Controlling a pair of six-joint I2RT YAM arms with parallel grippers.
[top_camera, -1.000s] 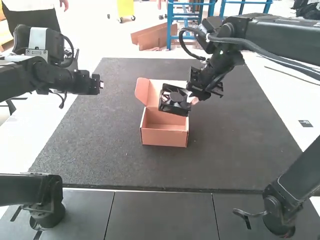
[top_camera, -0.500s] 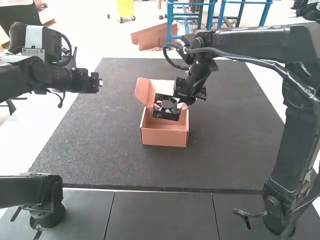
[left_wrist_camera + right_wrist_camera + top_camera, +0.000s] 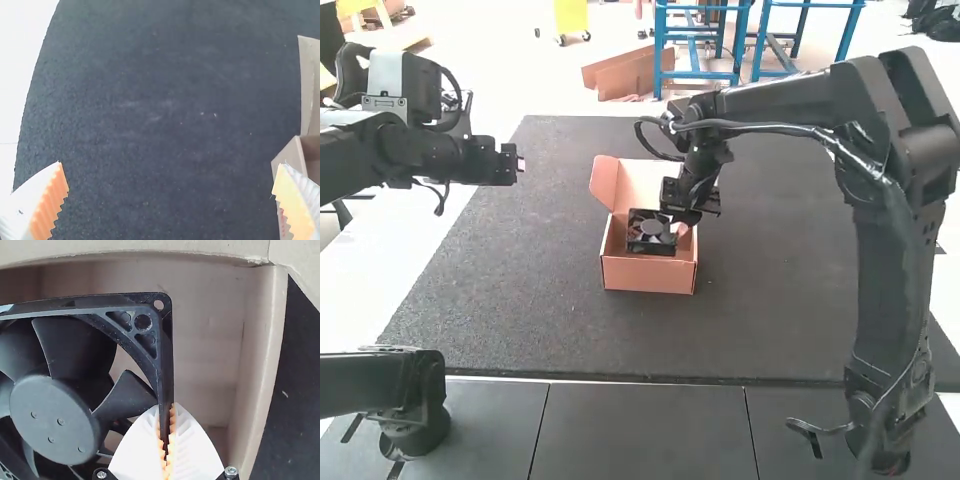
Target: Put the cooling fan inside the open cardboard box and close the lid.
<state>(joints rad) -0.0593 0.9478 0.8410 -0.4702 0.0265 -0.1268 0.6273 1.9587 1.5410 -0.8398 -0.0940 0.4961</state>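
1. High view, starting nearest me: a black mat lies spread over the pale counter, and everything in play sits on it.
2. Mid-mat stands the cardboard box, its plain front wall facing me and its top open.
3. The cooling fan is down in that opening, tilted rather than flat, with its round hub showing. I cannot tell whether it touches the box floor.
4. The right end effector comes down over the box's right side and pinches the fan. In the right wrist view, its white ribbed fingers with orange pads are pressed together on the thin edge of the fan's black frame, just below a corner screw hole. The box's inner walls are close behind.
5. Just beyond, the lid stands up from the box's far edge, swung open.
6. Farther off to the left, well apart from the box, the left end effector hangs over the mat holding nothing. In the left wrist view its two fingers are spread wide, with bare mat between them and a cardboard edge beside one of them.
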